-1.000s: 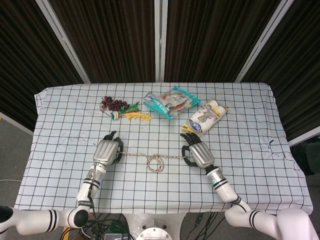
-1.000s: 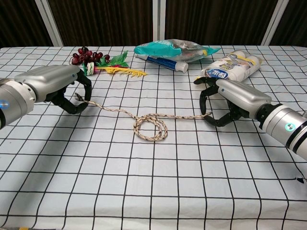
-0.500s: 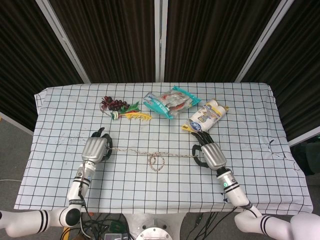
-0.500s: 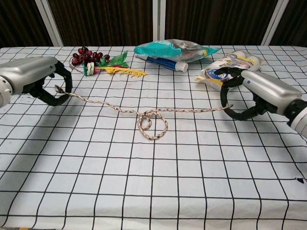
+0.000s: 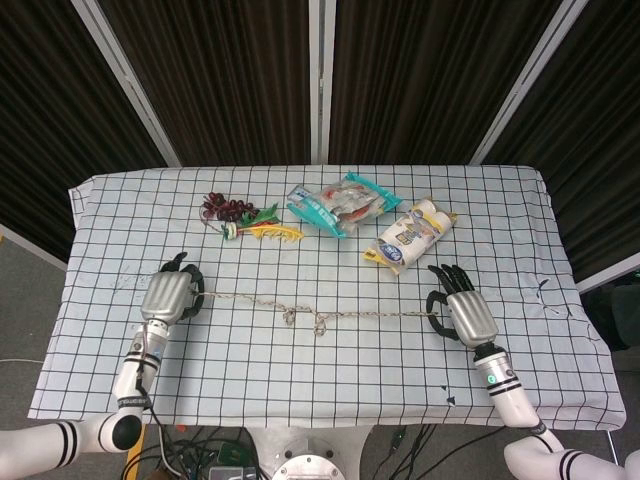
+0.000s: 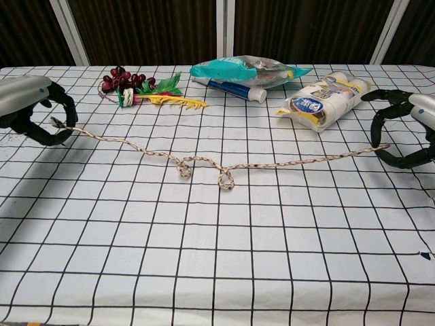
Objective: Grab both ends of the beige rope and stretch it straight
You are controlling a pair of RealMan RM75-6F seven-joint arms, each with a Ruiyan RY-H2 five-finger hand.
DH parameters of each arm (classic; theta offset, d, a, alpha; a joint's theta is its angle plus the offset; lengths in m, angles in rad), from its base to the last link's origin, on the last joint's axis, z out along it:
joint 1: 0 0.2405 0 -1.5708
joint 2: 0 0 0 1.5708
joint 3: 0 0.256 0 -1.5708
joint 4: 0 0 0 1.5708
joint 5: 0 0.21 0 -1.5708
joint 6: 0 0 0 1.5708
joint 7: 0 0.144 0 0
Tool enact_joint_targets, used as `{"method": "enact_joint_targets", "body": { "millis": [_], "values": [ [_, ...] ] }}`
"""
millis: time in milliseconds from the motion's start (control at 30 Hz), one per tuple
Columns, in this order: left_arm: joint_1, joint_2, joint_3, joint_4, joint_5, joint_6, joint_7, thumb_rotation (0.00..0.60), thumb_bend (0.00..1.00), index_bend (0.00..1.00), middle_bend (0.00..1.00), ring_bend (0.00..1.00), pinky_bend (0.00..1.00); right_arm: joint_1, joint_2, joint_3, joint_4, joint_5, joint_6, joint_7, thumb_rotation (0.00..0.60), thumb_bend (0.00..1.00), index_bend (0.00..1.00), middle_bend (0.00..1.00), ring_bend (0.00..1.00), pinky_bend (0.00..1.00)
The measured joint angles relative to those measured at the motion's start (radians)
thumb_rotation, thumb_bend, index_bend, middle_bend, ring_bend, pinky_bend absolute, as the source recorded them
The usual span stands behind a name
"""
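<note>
From the head view, the beige rope (image 5: 320, 314) runs across the near half of the checked table (image 5: 520, 215), one end at each hand. The left hand (image 5: 168, 297) has its fingers (image 5: 193, 300) curled around the rope's left end, gripping it. The right hand (image 5: 467, 315) grips the rope's right end, its dark fingers (image 5: 436, 322) hooked around it. The rope is almost straight, with two small tight kinks near its middle. Beyond it lie a bunch of grapes (image 5: 224, 209), a teal bag (image 5: 340, 204) and a white packet (image 5: 410, 235).

From the chest view, the left hand (image 6: 30, 107) pinches the frayed left end of the rope (image 6: 204, 161) between curled fingers (image 6: 62, 125). The right hand (image 6: 411, 127) holds the other end where its curved fingers (image 6: 378, 129) close in. The rope sags slightly toward the middle, where two little loops sit side by side, touching the cloth.
</note>
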Motion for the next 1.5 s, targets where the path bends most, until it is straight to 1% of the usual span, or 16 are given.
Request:
{"method": "enact_joint_targets", "body": {
  "millis": [267,433,600,833,1200,1500],
  "values": [
    [0.027,0.028,0.015,0.037,0.035,-0.022,-0.07,0.6,0.44,0.63,0.32,0.06,0.2,-0.064,0.055,-0.017,0.039,-0.003,0.042,0.098,0.6,0.32,0.68,0.09,0.0,0.0],
    [0.039,0.043,0.017,0.052,0.043,-0.032,-0.102,0.6,0.44,0.63,0.32,0.06,0.2,-0.088,0.074,-0.012,0.057,0.009,0.051,0.147,0.6,0.32,0.7,0.1,0.0,0.0],
    [0.04,0.055,0.017,0.072,0.044,-0.064,-0.117,0.6,0.44,0.63,0.32,0.06,0.2,-0.103,0.087,-0.003,0.089,0.017,0.05,0.201,0.6,0.33,0.71,0.11,0.0,0.0],
    [0.043,0.059,0.025,0.104,0.045,-0.096,-0.138,0.6,0.44,0.63,0.32,0.06,0.22,-0.117,0.094,0.001,0.114,0.025,0.031,0.224,0.6,0.35,0.71,0.11,0.0,0.0],
    [0.055,0.077,0.032,0.116,0.034,-0.121,-0.142,0.6,0.44,0.63,0.32,0.06,0.22,-0.133,0.1,0.005,0.132,0.026,0.019,0.238,0.6,0.35,0.71,0.11,0.0,0.0],
    [0.059,0.061,0.042,0.134,0.054,-0.13,-0.148,0.6,0.44,0.63,0.32,0.06,0.22,-0.141,0.082,0.0,0.16,0.024,0.002,0.242,0.6,0.35,0.71,0.11,0.0,0.0]
  ]
}}
